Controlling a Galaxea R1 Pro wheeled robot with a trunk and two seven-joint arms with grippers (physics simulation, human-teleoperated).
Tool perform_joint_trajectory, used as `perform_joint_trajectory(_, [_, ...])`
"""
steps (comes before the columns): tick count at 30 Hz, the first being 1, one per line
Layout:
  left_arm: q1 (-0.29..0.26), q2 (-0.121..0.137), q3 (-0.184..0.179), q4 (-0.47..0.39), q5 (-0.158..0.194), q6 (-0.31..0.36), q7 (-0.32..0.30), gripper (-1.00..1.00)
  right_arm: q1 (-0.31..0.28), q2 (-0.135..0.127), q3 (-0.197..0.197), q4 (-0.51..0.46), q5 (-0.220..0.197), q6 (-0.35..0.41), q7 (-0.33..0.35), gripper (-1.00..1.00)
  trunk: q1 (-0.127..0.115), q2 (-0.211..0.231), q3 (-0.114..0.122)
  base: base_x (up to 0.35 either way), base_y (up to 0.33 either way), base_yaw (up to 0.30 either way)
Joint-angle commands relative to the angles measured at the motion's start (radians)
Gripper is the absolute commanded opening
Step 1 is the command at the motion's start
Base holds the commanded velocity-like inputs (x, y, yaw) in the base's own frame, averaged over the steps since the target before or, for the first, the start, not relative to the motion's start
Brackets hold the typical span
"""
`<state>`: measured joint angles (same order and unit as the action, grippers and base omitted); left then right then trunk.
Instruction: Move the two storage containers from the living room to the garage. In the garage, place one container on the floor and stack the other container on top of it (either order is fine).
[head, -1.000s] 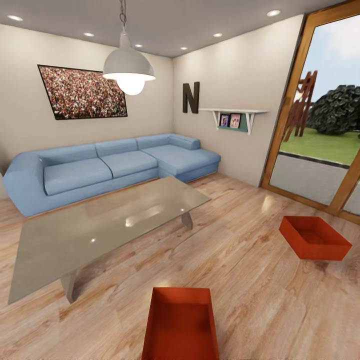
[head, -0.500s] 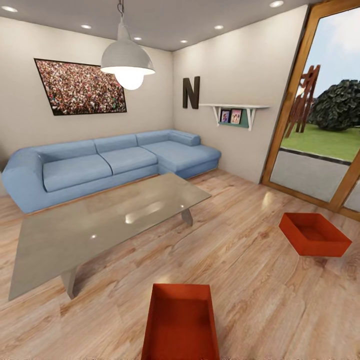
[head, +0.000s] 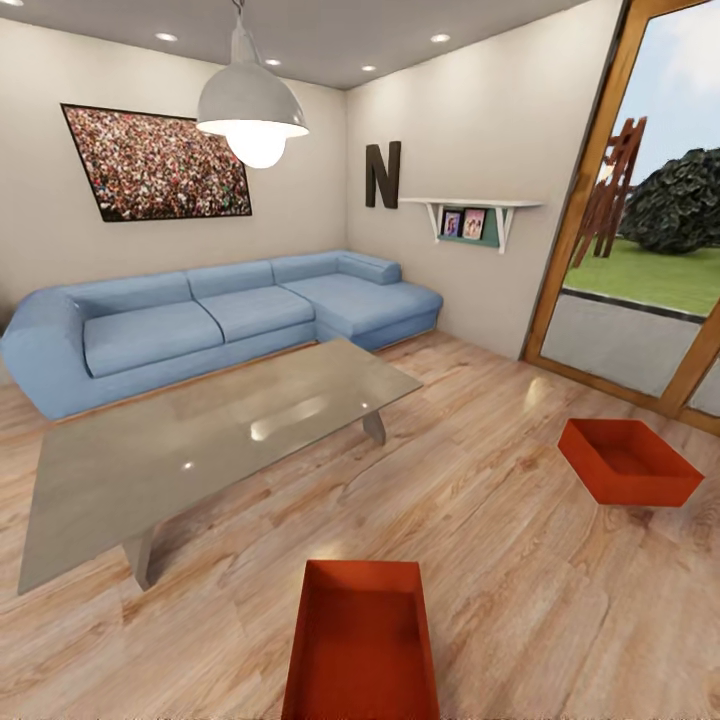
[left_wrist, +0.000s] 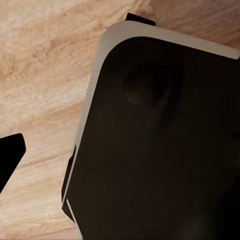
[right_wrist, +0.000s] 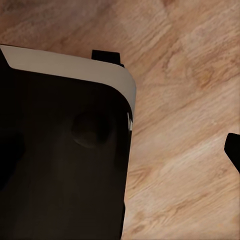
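I am in the living room, over its light wood plank floor (head: 500, 560). Two red-orange storage containers stand open on it. One container (head: 362, 645) lies right in front of me at the bottom centre of the head view. The other container (head: 628, 461) sits further off to the right, near the glass door. Neither is held. In the left wrist view a dark fingertip (left_wrist: 10, 155) shows at the picture's edge over the planks; in the right wrist view another dark fingertip (right_wrist: 233, 147) does the same. The garage is out of view.
A glass coffee table (head: 200, 440) stands left of the near container, with a blue sectional sofa (head: 220, 320) behind it. A wood-framed glass door (head: 640, 250) fills the right wall. My black, white-rimmed base (left_wrist: 160, 140) (right_wrist: 60, 150) shows in both wrist views.
The whole head picture has shifted slightly, with room and containers a little higher in frame, so the camera moved. Both containers stay where they were on the floor.
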<state>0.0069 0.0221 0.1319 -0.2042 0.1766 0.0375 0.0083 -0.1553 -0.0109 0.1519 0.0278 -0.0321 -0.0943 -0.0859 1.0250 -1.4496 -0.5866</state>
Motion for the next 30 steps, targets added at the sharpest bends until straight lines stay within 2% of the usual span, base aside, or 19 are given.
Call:
perform_joint_trajectory(1, [0.001, 0.0, 0.0, -0.003, 0.011, 0.004, 0.001, 1.0, -0.001, 0.0, 0.008, 0.003, -0.003, -0.005, -0.002, 1.0, 0.0, 0.0, -0.002, 0.0, 0.0, 0.0])
perform_joint_trajectory(19, [0.001, -0.002, 0.002, -0.002, 0.014, 0.004, 0.001, 1.0, -0.001, -0.001, 0.006, 0.003, -0.009, -0.001, -0.004, 1.0, 0.0, 0.0, -0.031, 0.0, 0.0, 0.0])
perform_joint_trajectory(30, [0.001, 0.002, 0.003, 0.068, 0.015, 0.006, 0.001, 1.0, -0.001, -0.001, 0.008, 0.003, -0.009, -0.002, -0.003, 1.0, 0.0, 0.0, -0.048, 0.0, 0.0, 0.0])
